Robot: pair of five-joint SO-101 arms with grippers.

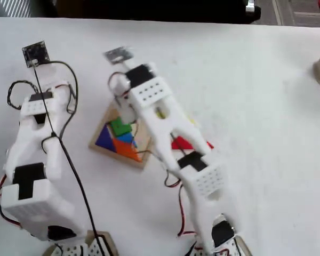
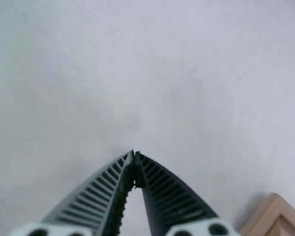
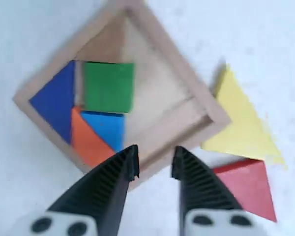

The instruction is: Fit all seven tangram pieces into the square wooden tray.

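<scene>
Above the tray [image 3: 196,132] of four pieces [image 3: 108,86], hovering right gripper [image 3: 155,157] part-open, empty, eyeing outside yellow triangle [image 3: 241,125], red triangle [image 3: 248,187].

Four pieces [image 3: 108,86] in tray [image 3: 179,61], triangles [image 3: 241,123] beside

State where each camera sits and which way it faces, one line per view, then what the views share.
High view: fixed above the table, looking down; left arm and right arm show, the right over the tray.
Left wrist view: on the left arm, facing the table; left fingers, shut, and a tray corner show.
Right wrist view: on the right arm, facing down into the tray; right fingers, open, show, yellow triangle and red triangle beside the tray.
Shared: all three show the tray.
</scene>
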